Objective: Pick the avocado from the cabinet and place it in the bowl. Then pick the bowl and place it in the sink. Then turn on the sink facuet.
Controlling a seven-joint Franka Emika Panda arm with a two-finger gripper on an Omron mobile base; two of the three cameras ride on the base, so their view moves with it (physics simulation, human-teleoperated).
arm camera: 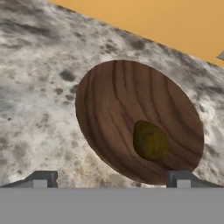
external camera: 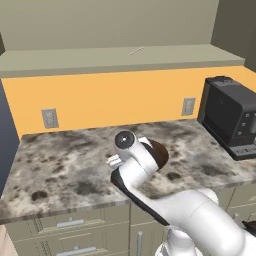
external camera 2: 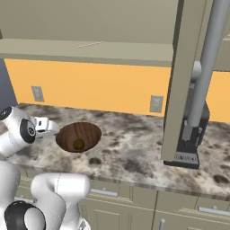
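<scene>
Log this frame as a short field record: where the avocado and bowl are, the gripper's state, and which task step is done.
avocado: lying inside the bowl, off-centre
bowl: on the marbled counter, upright
gripper: open, holding nothing, beside the bowl
cabinet: shelf floor bare where visible
step done: avocado placed in bowl
step pending: bowl not yet gripped

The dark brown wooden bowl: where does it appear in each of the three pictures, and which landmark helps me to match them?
Left base view: the dark brown wooden bowl is at centre, mostly hidden behind the white arm.
Right base view: left of centre on the marbled counter, holding the small olive-brown avocado.
Hand view: centre, avocado lying lower right inside it.
Shared landmark: the orange wall behind the counter.
</scene>
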